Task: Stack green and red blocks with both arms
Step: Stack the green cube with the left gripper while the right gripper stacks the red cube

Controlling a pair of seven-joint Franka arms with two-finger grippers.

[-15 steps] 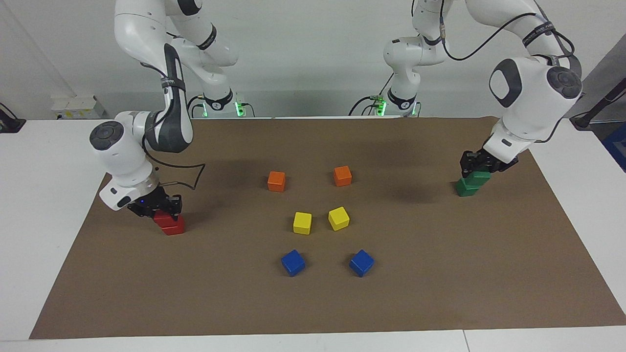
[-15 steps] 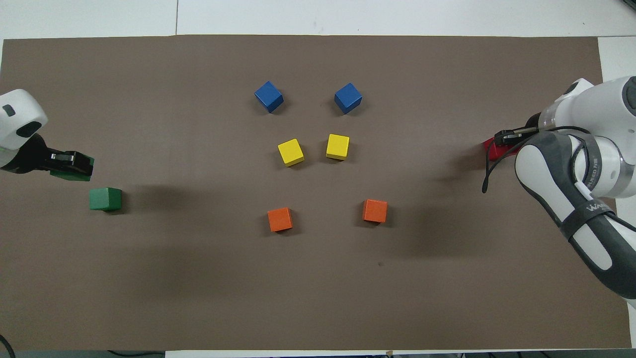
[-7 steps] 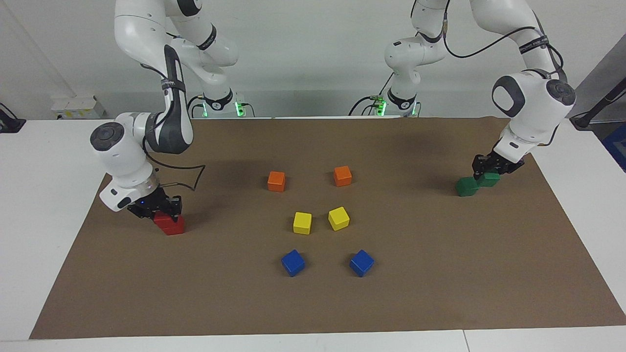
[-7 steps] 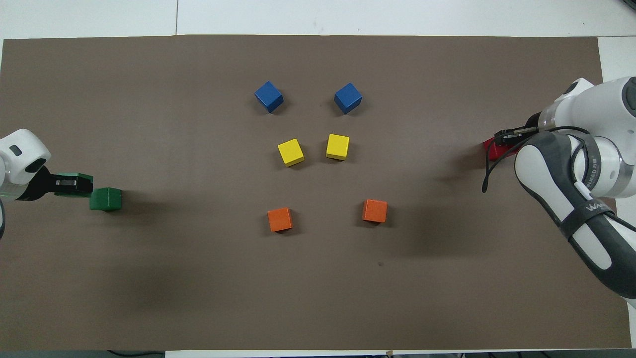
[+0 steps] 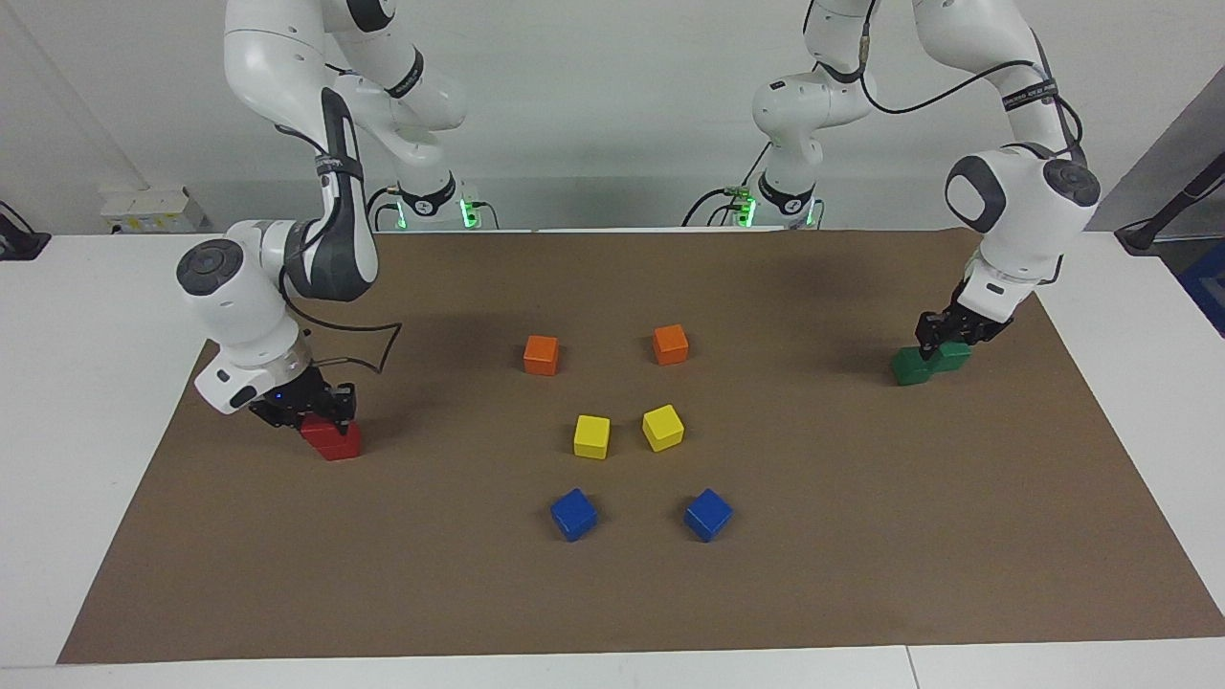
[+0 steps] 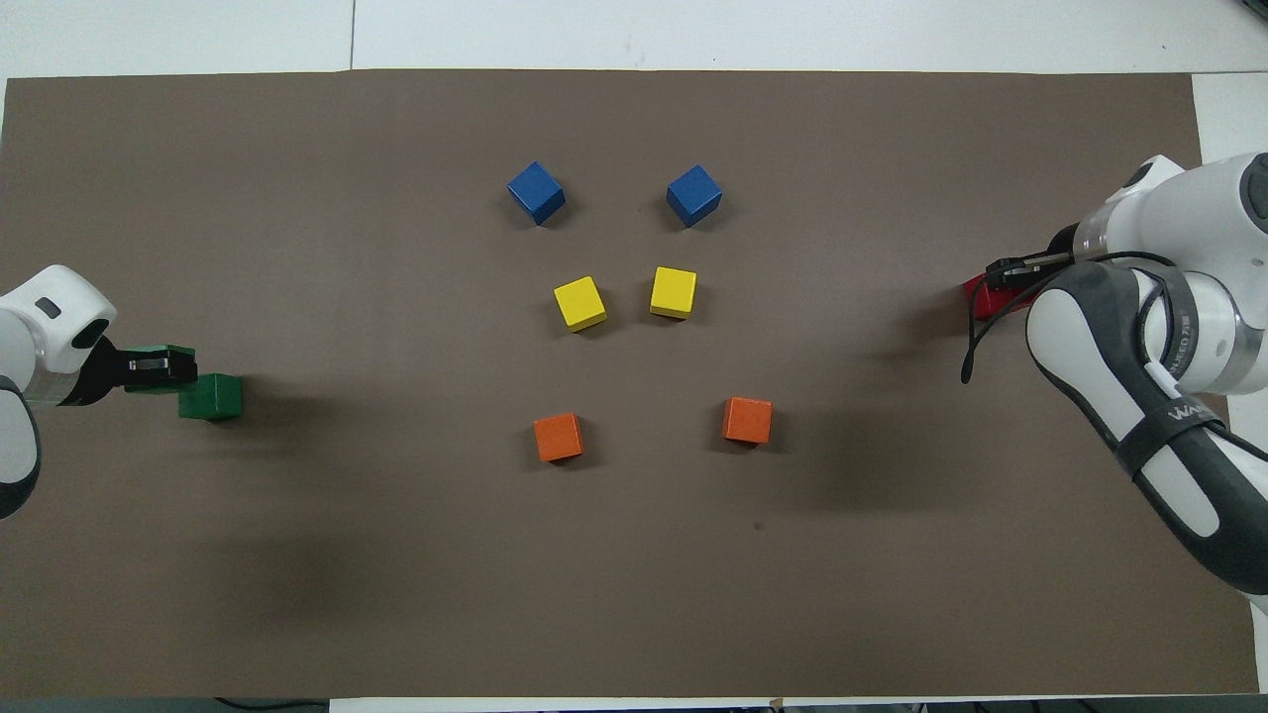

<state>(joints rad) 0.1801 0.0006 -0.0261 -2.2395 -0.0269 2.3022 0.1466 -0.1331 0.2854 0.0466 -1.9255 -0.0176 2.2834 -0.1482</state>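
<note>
- The left arm's black two-finger gripper (image 5: pixel 943 332) is closed on a dark green glossy cube (image 5: pixel 953 354), at the left arm's end of the table (image 5: pixel 861 574).
- A second ago this cube was higher above the second dark green glossy cube (image 5: pixel 912 366). Now it has come down and slid a little off it, so it overlaps only one upper edge.
- My judgement: the green stack is not finished; the held cube should be centred before the gripper lets go, otherwise it can tip off.
- The right arm's black two-finger gripper (image 5: pixel 321 410) is at the right arm's end of the table and has not moved in this second.
- It sits on the upper bright red glossy cube (image 5: pixel 316 427), which rests on the lower bright red glossy cube (image 5: pixel 337 442). Whether it is gripping the upper one, I cannot tell.
- The red pair looks stacked already; what is left there is the release, if the upper cube is still held.
</note>
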